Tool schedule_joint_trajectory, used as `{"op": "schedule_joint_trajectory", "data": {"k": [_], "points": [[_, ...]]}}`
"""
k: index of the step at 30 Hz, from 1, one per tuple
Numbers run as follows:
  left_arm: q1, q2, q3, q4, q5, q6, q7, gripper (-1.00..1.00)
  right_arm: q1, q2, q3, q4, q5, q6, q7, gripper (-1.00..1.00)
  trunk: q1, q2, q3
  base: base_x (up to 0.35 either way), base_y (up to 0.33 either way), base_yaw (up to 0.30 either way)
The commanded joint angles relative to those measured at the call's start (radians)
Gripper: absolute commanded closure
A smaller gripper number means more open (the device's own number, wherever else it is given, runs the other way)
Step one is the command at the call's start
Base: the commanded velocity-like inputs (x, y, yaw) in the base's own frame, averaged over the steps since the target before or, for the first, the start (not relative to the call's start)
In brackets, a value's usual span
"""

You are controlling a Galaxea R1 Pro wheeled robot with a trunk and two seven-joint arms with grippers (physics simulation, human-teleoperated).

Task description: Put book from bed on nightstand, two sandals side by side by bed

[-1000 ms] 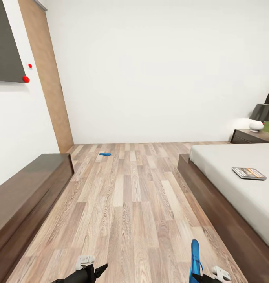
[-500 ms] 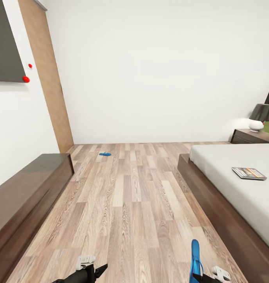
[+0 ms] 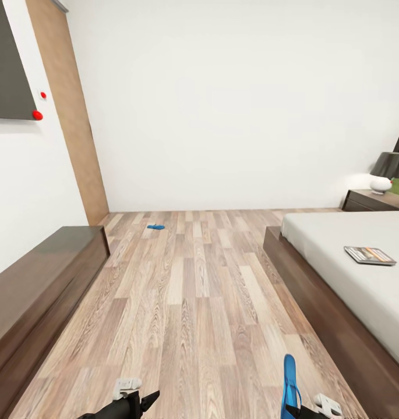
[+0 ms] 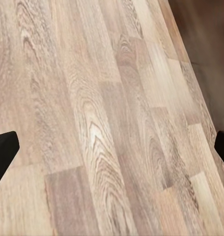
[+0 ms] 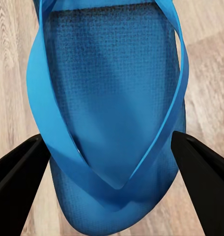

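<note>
**Now setting one sandal down beside the bed**

So we hold one blue sandal (image 5: 109, 123) in our right gripper (image 5: 112, 157), its two dark fingers set against the sole's edges on either side, pinching it across its width. From the head camera that sandal (image 3: 289, 381) stands on edge low in front of us, just beside the bed (image 3: 339, 273). The second sandal (image 3: 155, 227) lies flat on the wood floor (image 3: 187, 302) far ahead, near the back wall and well apart from the bed. The book (image 3: 369, 255) rests on the mattress, and beyond it a nightstand (image 3: 374, 201) with a lamp (image 3: 385, 171) stands at the bed's head.

We judge the step in hand to be setting this sandal down by the bed. To do it well we should lower it until the sole lies flat on the planks, parallel to the bed frame, and let go only then, leaving room alongside for the other sandal. A thin sole could flip or skid if we drop it from on edge.

Our left gripper (image 3: 144, 401) is spread wide and holds nothing; its wrist camera looks down at bare planks (image 4: 107, 118) between fingertips at the frame's edges.
</note>
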Motion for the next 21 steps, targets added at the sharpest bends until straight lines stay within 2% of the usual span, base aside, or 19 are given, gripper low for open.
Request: {"op": "schedule_joint_trajectory", "data": {"k": [1,21], "points": [[0.000,0.000,0.000,0.000,0.010,0.009,-0.004,-1.00,0.000,0.000,-0.009,0.000,-0.002,0.008,0.004,1.00,0.000,0.000,-0.003,0.000,0.000,0.000],[0.000,0.000,0.000,0.000,0.010,0.009,-0.004,-1.00,0.000,0.000,-0.009,0.000,-0.001,0.008,0.004,1.00,0.000,0.000,-0.034,0.000,0.000,0.000]]}}
